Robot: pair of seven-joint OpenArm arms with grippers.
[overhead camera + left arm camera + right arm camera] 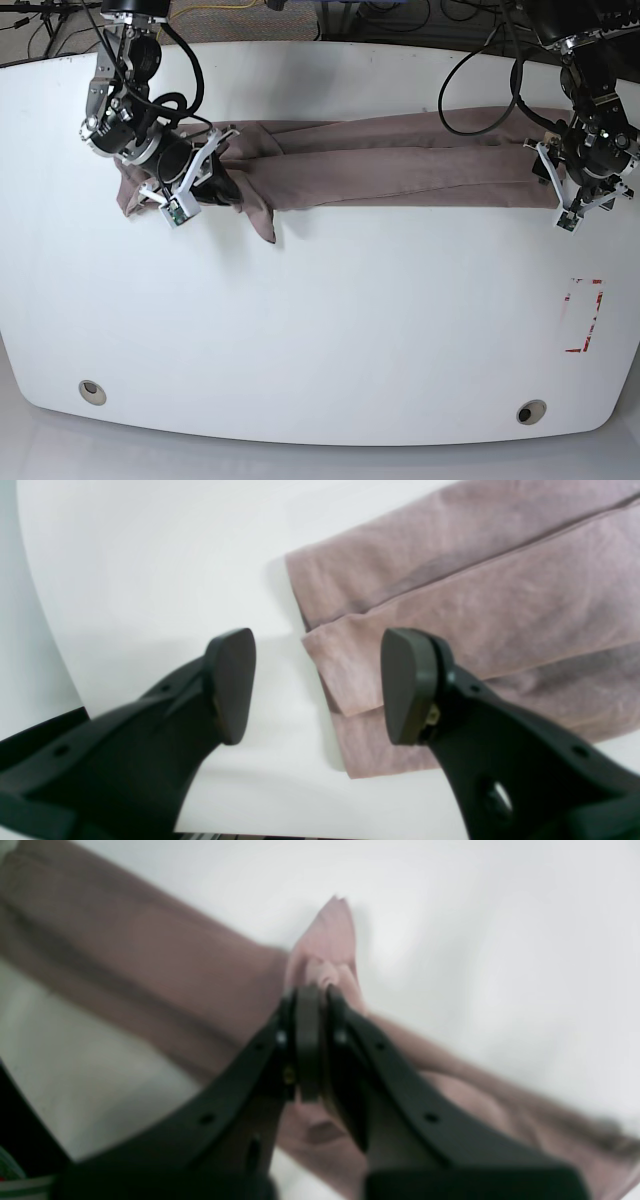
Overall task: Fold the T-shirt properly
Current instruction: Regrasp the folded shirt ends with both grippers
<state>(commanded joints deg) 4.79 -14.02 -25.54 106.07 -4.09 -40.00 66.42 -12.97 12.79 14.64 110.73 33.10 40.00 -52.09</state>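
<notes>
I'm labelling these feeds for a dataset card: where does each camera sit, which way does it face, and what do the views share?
Left wrist: on the left arm, looking past the open left gripper down at the T-shirt end and white table.
Right wrist: on the right arm, looking along the right gripper, shut on a bunched bit of shirt.
Base: high up, looking down on the whole table, both arms and the shirt stretched in a long band between them.
Shared: all three show the T-shirt and table; base shows both grippers.

T-shirt [400, 160] in long band across table [320, 330]
</notes>
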